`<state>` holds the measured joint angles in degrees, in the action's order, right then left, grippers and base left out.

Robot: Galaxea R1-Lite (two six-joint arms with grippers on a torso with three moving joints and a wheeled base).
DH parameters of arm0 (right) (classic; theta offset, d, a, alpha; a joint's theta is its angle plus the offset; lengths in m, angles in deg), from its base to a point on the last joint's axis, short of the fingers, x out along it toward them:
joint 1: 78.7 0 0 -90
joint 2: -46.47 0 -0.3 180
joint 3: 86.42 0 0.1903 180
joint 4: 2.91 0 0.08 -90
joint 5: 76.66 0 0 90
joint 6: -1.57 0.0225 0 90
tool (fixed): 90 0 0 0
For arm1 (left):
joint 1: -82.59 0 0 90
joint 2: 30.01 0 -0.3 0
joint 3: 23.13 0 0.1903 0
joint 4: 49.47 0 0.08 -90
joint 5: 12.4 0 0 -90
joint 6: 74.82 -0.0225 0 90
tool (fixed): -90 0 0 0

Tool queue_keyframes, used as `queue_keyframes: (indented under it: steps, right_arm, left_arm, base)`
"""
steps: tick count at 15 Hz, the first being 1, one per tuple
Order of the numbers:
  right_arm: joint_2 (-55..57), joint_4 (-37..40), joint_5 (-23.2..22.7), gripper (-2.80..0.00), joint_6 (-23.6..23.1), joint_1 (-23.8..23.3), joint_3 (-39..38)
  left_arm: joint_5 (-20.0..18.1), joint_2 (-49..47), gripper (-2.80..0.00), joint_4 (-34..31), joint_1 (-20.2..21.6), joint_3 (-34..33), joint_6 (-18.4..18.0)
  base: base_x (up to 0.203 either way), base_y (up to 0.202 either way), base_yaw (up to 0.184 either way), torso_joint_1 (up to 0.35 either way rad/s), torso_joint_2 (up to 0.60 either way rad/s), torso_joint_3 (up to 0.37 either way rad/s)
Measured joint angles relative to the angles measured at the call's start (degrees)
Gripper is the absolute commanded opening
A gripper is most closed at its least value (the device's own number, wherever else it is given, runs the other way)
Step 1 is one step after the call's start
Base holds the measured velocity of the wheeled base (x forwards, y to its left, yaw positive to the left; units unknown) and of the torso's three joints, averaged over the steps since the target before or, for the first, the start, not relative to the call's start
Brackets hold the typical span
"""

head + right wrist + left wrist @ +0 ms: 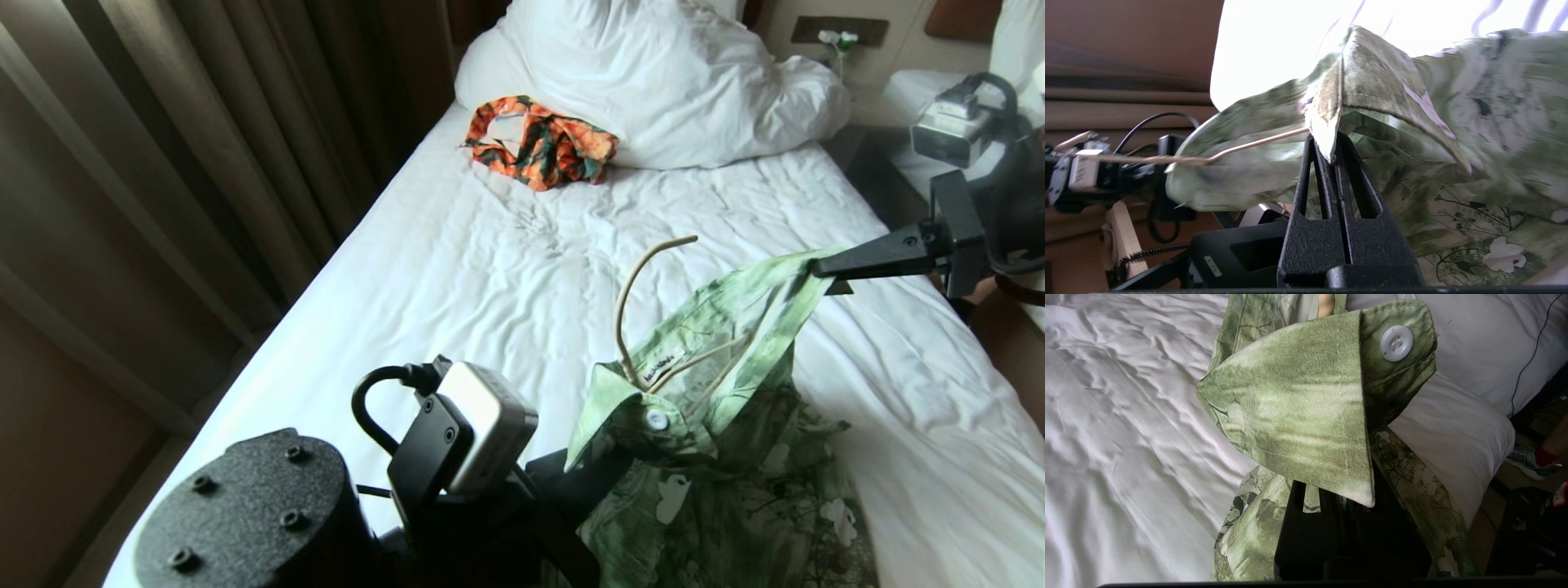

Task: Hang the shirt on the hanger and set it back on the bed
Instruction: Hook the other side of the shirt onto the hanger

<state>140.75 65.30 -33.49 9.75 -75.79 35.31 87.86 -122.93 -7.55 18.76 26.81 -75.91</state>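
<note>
Above the bed [457, 269], I hold the shirt [735, 482] up with both grippers. My right gripper [820, 268] is pinched tight on the edge of its collar at the open neck. My left gripper [1345, 506] is closed on the front under the collar, by the top button [1396, 343]. Inside the neck sits the hanger [645, 302], hook sticking up.

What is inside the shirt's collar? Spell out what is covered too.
Inside the shirt collar sits the hanger: its hook and the tops of both arms show. The arm ends run under the cloth, hidden. Both grippers pinch the fabric.
</note>
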Motion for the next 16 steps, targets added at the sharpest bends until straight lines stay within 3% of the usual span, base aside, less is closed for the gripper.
queue_keyframes:
  steps: [9,13,16]
  right_arm:
    - [-9.9,0.3,0.3,-2.8,-1.1,8.6,-0.1]
    - [-10.6,0.1,0.4,-2.8,-5.2,10.2,0.3]
    - [-10.7,0.1,0.4,-2.8,-5.5,11.1,0.7]
  left_arm:
    - [0.0,-1.4,-2.8,-6.2,-0.8,9.3,0.1]
    - [-0.9,-3.2,-2.8,-5.6,-1.9,9.8,4.1]
    - [-2.2,-5.9,-2.8,-3.1,-1.4,11.5,4.9]
  base:
    - [0.0,0.0,0.0,0.0,0.0,0.0]
    - [0.0,0.0,0.0,0.0,0.0,0.0]
    - [0.0,0.0,0.0,0.0,0.0,0.0]
